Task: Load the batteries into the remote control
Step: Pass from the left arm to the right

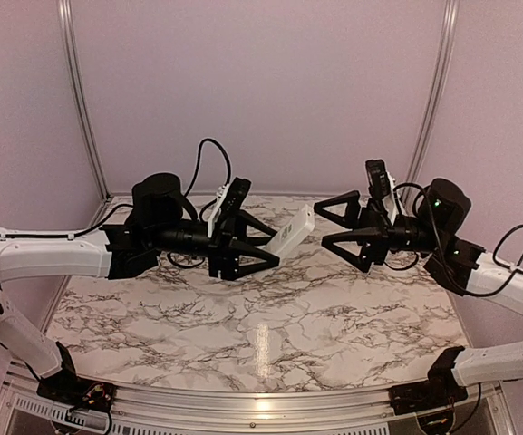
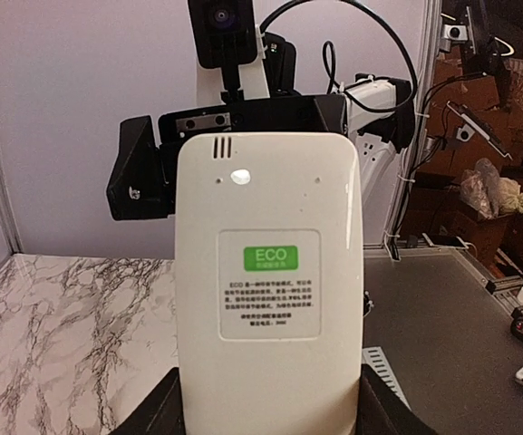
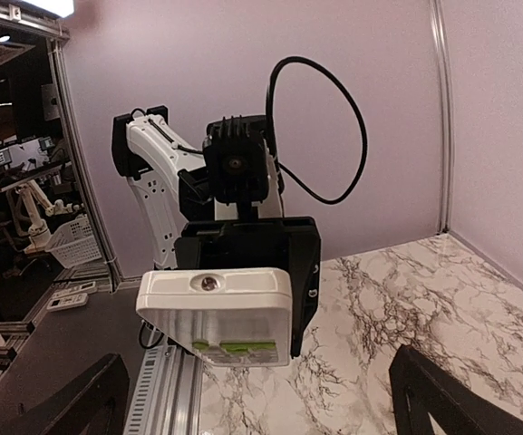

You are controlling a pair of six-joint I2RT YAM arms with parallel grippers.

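Remote (image 1: pixel 290 232) is light, stiff, smooth plastic, prob. slippery; the best hold is across its long edges, near one end. Left claw (image 1: pixel 266 245) holds it so, raised over surface (image 1: pixel 243 335), approx. 12 o'clock from centre. Right claw (image 1: pixel 323 225), at 3 o'clock of remote, stands wide and empty. Batteries, battery bay: not visible.

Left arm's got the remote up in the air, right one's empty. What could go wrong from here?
The left gripper pinches the white flat plastic remote control by one end above the marble table; a push could lever it loose.
The open right gripper faces its free end closely; advancing might knock it.
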